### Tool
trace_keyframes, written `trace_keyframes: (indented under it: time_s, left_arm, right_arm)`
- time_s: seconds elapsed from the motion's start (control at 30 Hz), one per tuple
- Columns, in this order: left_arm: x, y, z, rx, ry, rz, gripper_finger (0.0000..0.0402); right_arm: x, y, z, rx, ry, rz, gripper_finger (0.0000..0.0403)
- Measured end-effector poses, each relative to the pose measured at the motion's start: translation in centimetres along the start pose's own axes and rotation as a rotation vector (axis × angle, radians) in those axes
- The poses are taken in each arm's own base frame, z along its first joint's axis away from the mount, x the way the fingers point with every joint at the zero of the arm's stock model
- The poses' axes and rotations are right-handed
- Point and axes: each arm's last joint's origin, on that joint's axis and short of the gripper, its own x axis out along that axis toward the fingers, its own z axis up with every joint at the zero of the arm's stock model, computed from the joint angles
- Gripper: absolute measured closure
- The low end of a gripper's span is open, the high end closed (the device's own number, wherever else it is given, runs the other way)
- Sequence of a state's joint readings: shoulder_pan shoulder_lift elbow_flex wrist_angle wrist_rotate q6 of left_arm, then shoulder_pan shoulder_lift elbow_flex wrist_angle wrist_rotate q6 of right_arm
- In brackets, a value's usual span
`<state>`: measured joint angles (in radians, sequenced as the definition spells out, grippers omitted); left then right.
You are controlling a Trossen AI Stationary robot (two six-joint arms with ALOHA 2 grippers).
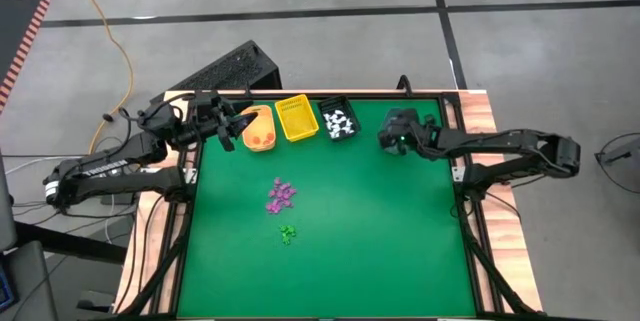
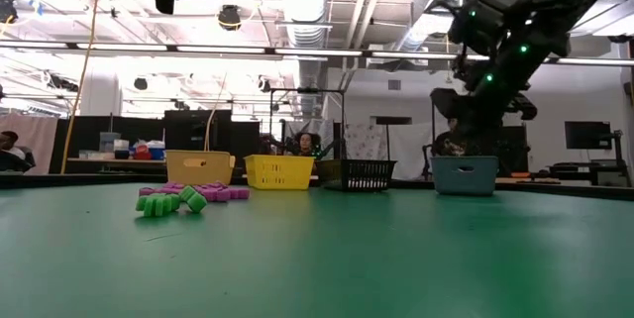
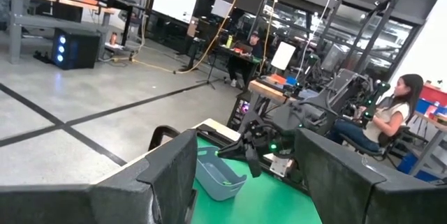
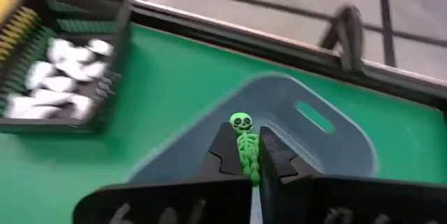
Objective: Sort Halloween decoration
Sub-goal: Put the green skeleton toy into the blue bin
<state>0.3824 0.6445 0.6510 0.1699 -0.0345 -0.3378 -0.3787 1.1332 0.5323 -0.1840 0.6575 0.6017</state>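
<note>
Over the grey bin at the far right of the bin row, the right gripper was seen clenched on a green skeleton. Risk noted: the figure was pinched just below its head, so on release it could cling to a finger or bounce off the bin wall onto the mat. Purple pieces and green pieces lay mid-table, unsorted. The left gripper was parked by the orange bin, jaws apart. The green mat was bordered in wood; a workshop with seated people lay beyond.
</note>
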Motion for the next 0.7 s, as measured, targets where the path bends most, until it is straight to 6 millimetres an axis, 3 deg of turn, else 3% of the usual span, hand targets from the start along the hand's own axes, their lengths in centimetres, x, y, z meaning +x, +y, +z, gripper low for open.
trace_keyframes:
  time_s: [0.3,0.7]
  left_arm:
    - [0.01,0.01,0.0,0.003,-0.001,0.004,0.017]
    - [0.01,0.01,0.0,-0.015,-0.001,0.004,0.017]
  right_arm:
    - [0.48,-0.58,0.14,0.027,0.044,0.008,0.0338]
    - [0.62,-0.68,0.24,0.037,0.062,0.03,0.0293]
